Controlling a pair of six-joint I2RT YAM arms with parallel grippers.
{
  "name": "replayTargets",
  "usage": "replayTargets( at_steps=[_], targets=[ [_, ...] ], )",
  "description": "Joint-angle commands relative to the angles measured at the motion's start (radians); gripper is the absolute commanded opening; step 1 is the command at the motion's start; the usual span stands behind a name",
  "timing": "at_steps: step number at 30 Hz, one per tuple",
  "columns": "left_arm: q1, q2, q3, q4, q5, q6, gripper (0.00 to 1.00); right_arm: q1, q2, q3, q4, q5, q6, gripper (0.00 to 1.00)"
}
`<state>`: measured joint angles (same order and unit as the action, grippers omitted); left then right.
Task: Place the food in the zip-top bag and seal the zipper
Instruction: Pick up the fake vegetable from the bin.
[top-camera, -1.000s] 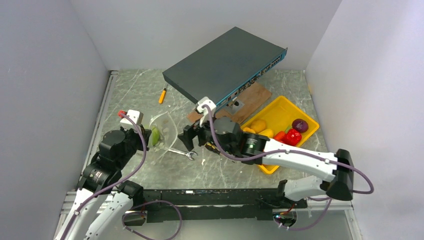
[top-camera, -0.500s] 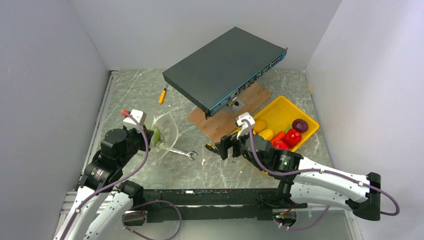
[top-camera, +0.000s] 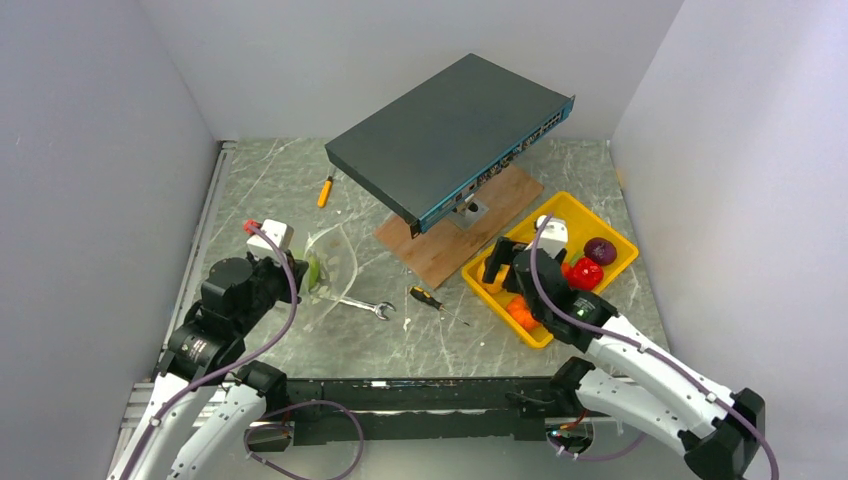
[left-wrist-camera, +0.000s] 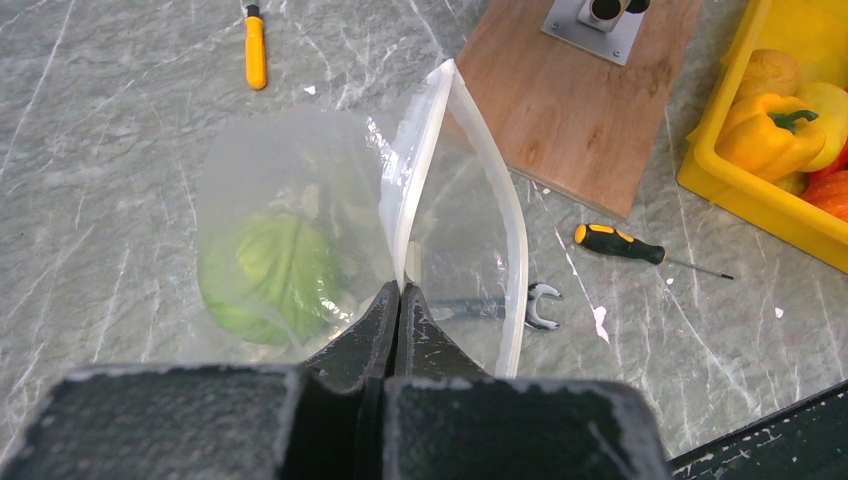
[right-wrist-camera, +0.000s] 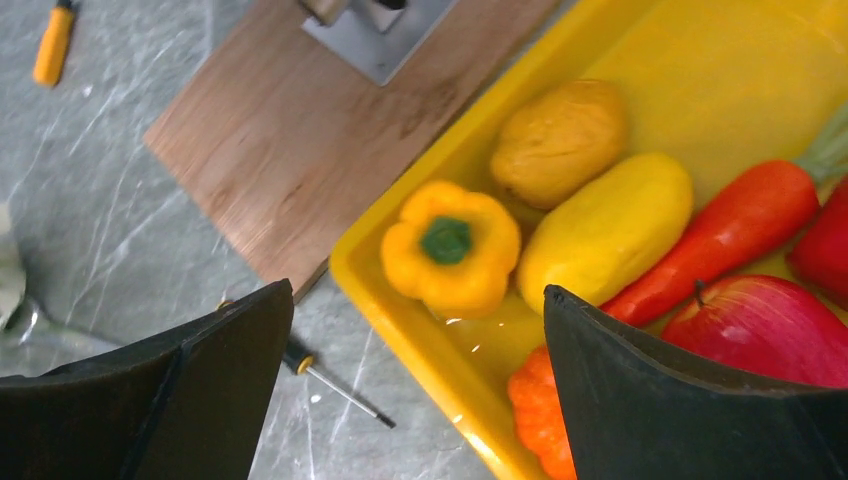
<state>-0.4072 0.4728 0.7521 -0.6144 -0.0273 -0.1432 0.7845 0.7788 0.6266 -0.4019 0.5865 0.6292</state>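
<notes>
The clear zip-top bag (top-camera: 335, 262) stands open at the table's left, with a green cabbage (top-camera: 312, 270) inside it. My left gripper (left-wrist-camera: 400, 292) is shut on the bag's mouth edge (left-wrist-camera: 412, 215). The whitish zipper strip (left-wrist-camera: 515, 240) curves round the open mouth, and the cabbage (left-wrist-camera: 265, 265) shows through the plastic. My right gripper (right-wrist-camera: 417, 290) is open and empty, hovering over the near-left corner of the yellow tray (right-wrist-camera: 395, 300). Below it lie a yellow pepper (right-wrist-camera: 450, 250), two yellow potatoes (right-wrist-camera: 560, 140), a carrot (right-wrist-camera: 730, 230) and an orange pumpkin (right-wrist-camera: 540, 410). In the top view the right gripper (top-camera: 506, 266) is above the tray (top-camera: 610, 232).
A dark flat box (top-camera: 450, 135) is propped on a wooden board (top-camera: 505, 195) at the back. A silver wrench (top-camera: 365, 305) lies by the bag, a black-and-yellow screwdriver (top-camera: 425, 297) lies mid-table, and an orange screwdriver (top-camera: 324, 190) lies far left. Walls close in on both sides.
My right arm has swung from beside the bag rightward across the table and is now over the yellow tray. The left gripper and the bag have stayed put.
</notes>
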Motion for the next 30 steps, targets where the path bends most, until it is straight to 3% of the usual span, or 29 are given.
replayTargets(
  at_steps=[1, 6, 11, 22, 30],
  targets=[
    [-0.001, -0.014, 0.020, 0.011, -0.017, -0.002, 0.00, -0.130, 0.022, -0.016, -0.025, -0.139, 0.076, 0.95],
    [-0.001, -0.003, 0.024, 0.006, -0.022, -0.001, 0.00, -0.196, 0.116, -0.017, 0.030, -0.294, 0.026, 0.99],
    [-0.001, 0.000, 0.023, 0.004, -0.020, -0.001, 0.00, -0.210, 0.243, 0.013, 0.054, -0.295, 0.015, 0.99],
    [-0.001, 0.008, 0.023, 0.005, -0.034, 0.001, 0.00, -0.222, 0.390, 0.016, 0.164, -0.302, 0.001, 0.86],
    [-0.001, 0.017, 0.023, 0.005, -0.033, 0.002, 0.00, -0.222, 0.417, 0.015, 0.195, -0.272, -0.021, 0.91]
  ],
)
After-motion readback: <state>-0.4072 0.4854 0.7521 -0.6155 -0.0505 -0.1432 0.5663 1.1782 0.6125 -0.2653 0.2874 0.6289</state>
